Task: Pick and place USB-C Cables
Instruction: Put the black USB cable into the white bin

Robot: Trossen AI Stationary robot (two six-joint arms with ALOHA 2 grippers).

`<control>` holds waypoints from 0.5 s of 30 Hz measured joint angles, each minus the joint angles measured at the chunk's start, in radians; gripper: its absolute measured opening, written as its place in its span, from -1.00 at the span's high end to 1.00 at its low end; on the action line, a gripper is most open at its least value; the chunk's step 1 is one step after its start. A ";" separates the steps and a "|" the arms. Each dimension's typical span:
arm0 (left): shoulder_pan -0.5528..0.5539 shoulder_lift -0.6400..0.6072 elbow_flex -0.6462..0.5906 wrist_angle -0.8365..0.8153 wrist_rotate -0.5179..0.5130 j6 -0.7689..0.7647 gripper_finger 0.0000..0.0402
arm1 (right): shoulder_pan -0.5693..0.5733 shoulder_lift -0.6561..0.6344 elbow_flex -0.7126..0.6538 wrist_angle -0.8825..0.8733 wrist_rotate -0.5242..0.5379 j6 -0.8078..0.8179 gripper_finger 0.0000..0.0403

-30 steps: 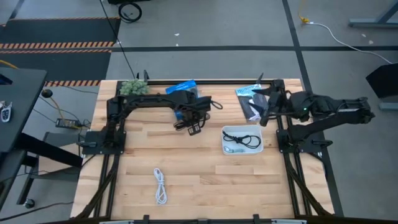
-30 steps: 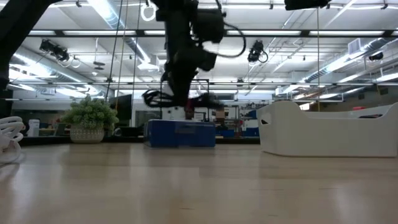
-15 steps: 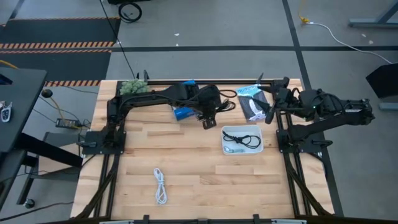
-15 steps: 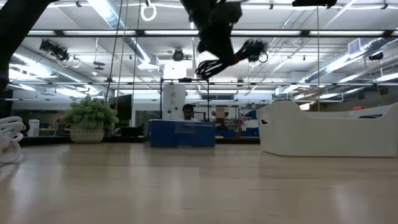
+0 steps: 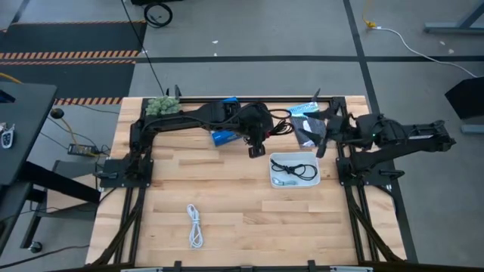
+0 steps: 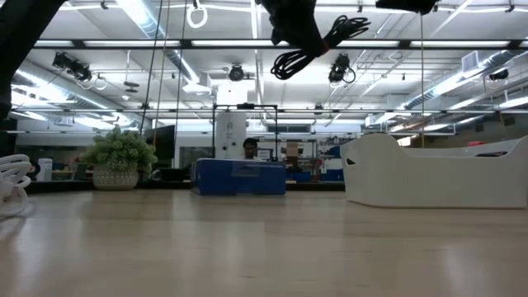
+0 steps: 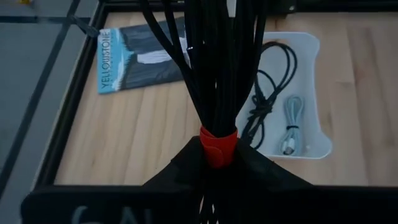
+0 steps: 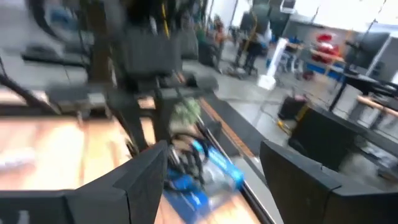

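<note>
Nearest you, the white cable (image 5: pixel 196 226) lies alone on the bare wood of the surface (image 5: pixel 242 219), untouched and well apart from everything else. That one is left to do.

Further in, the white tray (image 5: pixel 275 180) already holds two bundles: a black cable (image 5: pixel 296 166) and a pale blue-grey cable (image 5: pixel 284 181), lying side by side. Count those as placed.

Just beyond the tray's far left corner, your left gripper (image 5: pixel 257 145) hangs high above the surface with its jaws clamped on the black cable with the red band (image 7: pixel 218 144); the loops fan out past the fingers in the left wrist view and dangle clear in the low view. It looks close to a drop, but it is not over the tray yet, so hold it up there for the right gripper to take.

The right gripper (image 5: pixel 321 136) is starting toward the held cable from the far right, over the flat packet (image 5: pixel 305 123), jaws spread and empty.

Farthest back sit the blue box (image 5: pixel 221 137) and the small plant (image 5: pixel 162 106)
</note>
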 joint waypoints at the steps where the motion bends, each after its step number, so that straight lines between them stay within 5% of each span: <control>1: 0.000 0.000 0.000 0.000 -0.007 0.010 0.67 | 0.000 -0.001 -0.004 0.029 -0.010 0.001 -0.32; 15: -0.005 0.000 0.000 -0.006 -0.070 0.049 0.66 | -0.001 0.196 -0.008 0.128 0.058 -0.061 -0.52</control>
